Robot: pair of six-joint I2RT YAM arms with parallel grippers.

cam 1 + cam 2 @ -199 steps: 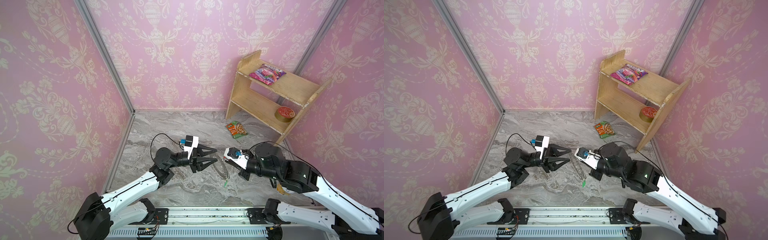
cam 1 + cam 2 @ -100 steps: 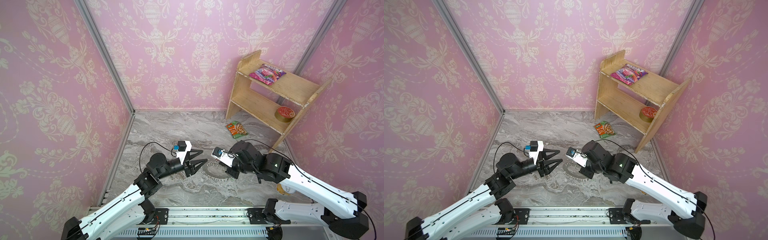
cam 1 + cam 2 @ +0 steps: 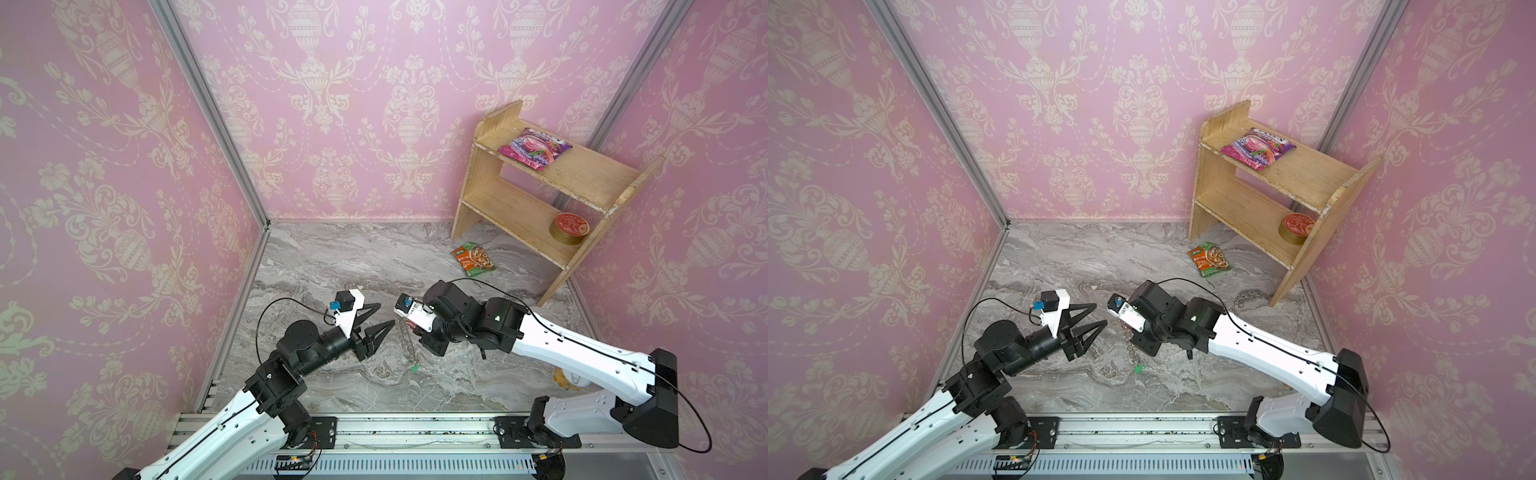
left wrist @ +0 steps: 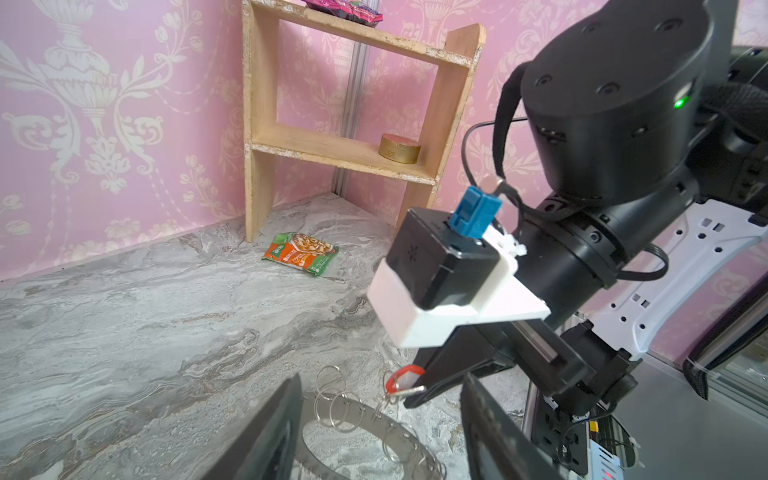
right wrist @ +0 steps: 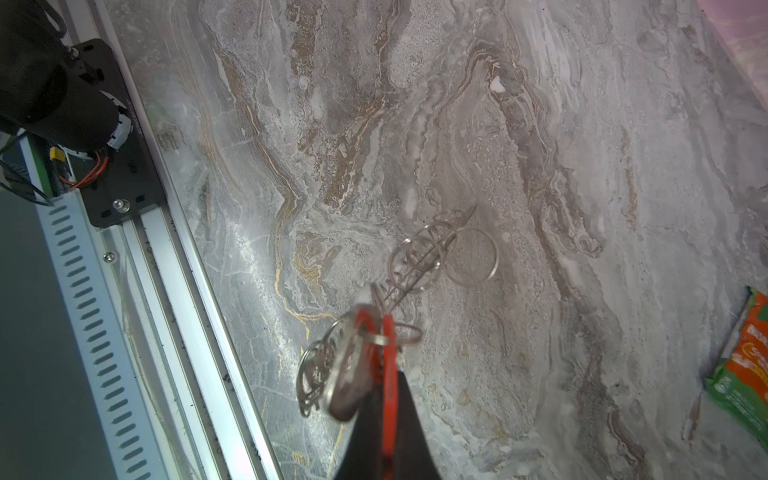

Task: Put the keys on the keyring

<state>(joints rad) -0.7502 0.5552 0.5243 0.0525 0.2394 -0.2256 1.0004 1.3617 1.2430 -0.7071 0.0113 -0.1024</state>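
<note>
Left gripper is spreading wider, arms swinging left
Right gripper is pinching the red-tagged key; keyring is hanging off it

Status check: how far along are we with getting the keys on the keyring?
Nothing looks finished yet. In hand: the right gripper pinches the red-tagged key, whose end meets the small loops of the keyring; whether it is hooked on I cannot tell. The left gripper is open and empty. Remaining: the green-tagged key, seen by the ring's low end, link unclear.
</note>
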